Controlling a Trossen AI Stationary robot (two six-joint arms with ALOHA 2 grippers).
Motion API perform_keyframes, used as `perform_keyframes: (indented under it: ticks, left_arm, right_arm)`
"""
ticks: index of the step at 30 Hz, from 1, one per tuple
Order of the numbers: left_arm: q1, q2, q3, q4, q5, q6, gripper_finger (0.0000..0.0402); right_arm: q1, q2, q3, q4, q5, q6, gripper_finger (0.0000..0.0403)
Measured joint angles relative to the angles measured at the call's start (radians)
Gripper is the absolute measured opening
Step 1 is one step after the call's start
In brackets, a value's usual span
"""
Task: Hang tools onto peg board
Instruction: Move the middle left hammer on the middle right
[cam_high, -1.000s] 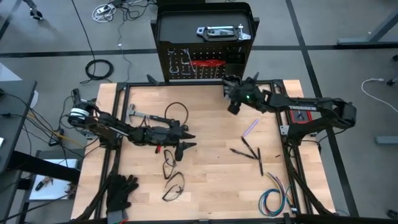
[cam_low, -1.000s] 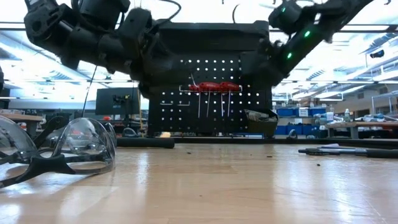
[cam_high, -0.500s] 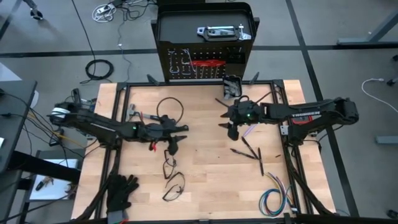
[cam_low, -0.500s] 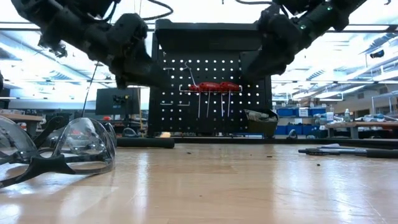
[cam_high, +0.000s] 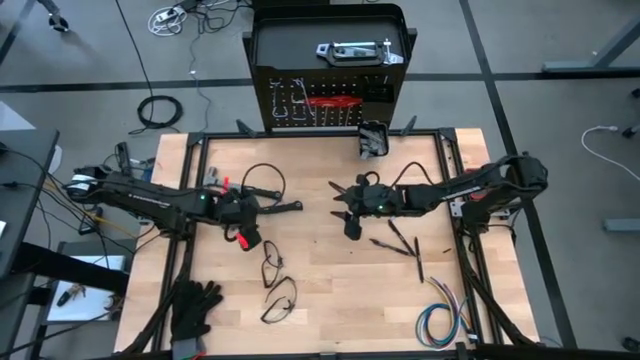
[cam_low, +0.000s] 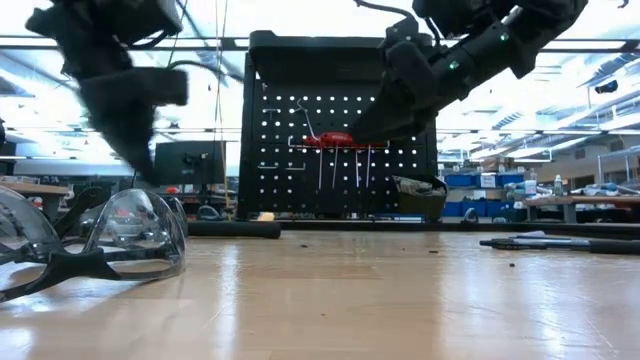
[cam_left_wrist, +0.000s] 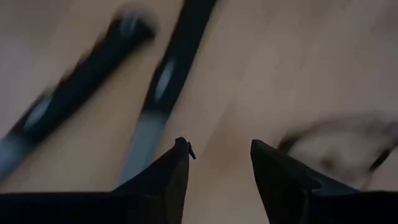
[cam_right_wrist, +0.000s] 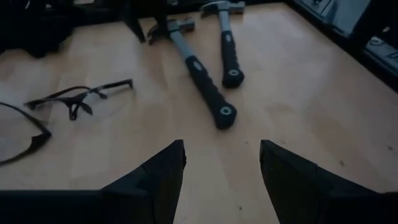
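Right gripper (cam_right_wrist: 221, 163): fingers spread, empty, above the table (cam_high: 330, 290) centre. Left gripper (cam_left_wrist: 219, 163): likewise spread, empty. Two hammers (cam_right_wrist: 205, 78) lie flat on the wood. Peg board (cam_high: 330, 60) upright beyond the far edge.

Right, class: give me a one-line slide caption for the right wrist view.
Open right pincer above the wooden table, facing two hammers and safety glasses.

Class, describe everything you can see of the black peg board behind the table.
The peg board is a black, metal-looking panel with rows of small holes. It stands upright at the table's far edge. Red-handled tools hang in a row near its middle, shafts pointing down. A small black bin sits at its lower right in the low view. A silver tool lies on top.
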Motion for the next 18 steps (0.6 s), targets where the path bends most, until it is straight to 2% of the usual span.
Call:
perform_keyframes:
  ticks: [5, 9, 18]
  left_arm:
    - [0.003, 0.002, 0.014, -0.155, -0.005, -0.027, 0.0172]
    - [0.029, 0.016, 0.013, -0.211, -0.008, -0.047, 0.0177]
    - [0.178, 0.091, -0.023, -0.210, -0.007, 0.031, 0.0189]
  right_arm:
    - [-0.002, 0.035, 0.001, 0.014, -0.004, 0.002, 0.0215]
    - [-0.001, 0.048, 0.005, 0.051, -0.064, -0.004, 0.0213]
    - [-0.001, 0.047, 0.005, 0.136, -0.135, -0.055, 0.0213]
